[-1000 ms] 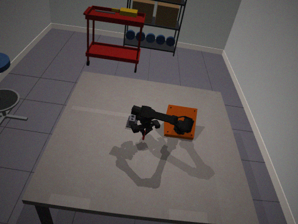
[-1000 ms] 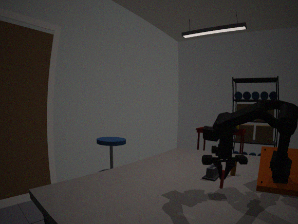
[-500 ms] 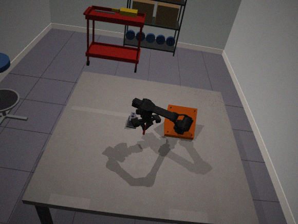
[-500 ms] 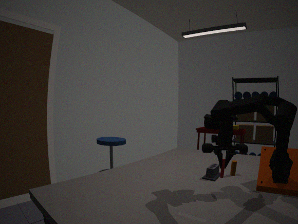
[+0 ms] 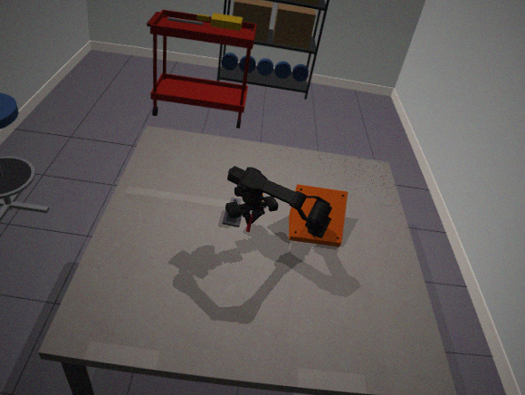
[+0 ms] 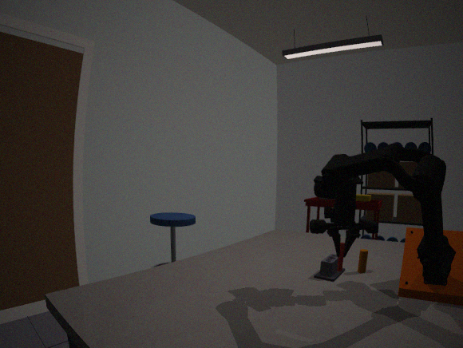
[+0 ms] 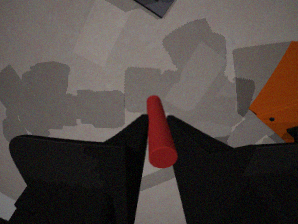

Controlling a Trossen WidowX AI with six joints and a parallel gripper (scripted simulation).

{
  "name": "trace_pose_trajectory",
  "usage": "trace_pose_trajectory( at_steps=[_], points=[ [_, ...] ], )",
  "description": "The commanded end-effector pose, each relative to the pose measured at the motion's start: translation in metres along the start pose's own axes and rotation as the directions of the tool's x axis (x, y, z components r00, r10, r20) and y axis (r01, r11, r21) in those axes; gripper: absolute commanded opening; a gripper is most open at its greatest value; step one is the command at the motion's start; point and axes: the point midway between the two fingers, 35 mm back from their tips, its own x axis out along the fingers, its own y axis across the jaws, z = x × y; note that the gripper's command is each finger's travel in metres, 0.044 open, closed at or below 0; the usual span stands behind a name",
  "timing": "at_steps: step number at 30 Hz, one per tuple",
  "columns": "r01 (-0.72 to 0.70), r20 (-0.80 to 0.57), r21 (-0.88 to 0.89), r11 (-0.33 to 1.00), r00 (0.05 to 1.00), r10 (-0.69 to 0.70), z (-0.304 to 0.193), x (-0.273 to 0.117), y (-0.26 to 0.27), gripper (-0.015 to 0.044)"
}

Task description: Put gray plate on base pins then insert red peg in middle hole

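You've got the gripper [image 5: 251, 219] [image 6: 341, 255] [image 7: 157, 120] closed on the red peg [image 5: 249, 224] [image 6: 341, 264] [image 7: 161, 134], one finger each side. Peg's about upright in the exterior view, lower part sticking out below the fingertips, near the base [image 5: 231, 223] [image 6: 331, 276] and outside the plate's middle hole. You can't tell how high its lower end sits.

The gray plate [image 6: 329, 266] is on the dark base; the arm covers part of it from the top. You can't confirm the pin fit from here. An orange cylinder [image 6: 362, 262] stands upright on the table [image 5: 272, 353] [image 6: 160, 303] near the base. Arm is mounted on the orange board [image 5: 337, 199] [image 6: 413, 255] [image 7: 280, 95].

Behind the table: red cart [image 5: 199, 105] [image 6: 343, 203] with yellow things on top, dark shelf rack [image 5: 319, 32] [image 6: 399, 124] with brown boxes [image 5: 295, 27] [image 6: 381, 207]. Any print on those boxes is too dark and coarse for you to read.
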Motion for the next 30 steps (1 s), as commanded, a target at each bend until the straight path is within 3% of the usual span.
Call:
trace_pose_trajectory(
  at_steps=[1,30],
  points=[
    [-0.001,0.009,-0.007,1.0,1.0,0.001,0.011,-0.002,0.003,0.0],
    [0.0,0.012,-0.01,1.0,1.0,0.001,0.1,-0.006,0.008,0.0]
  ],
)
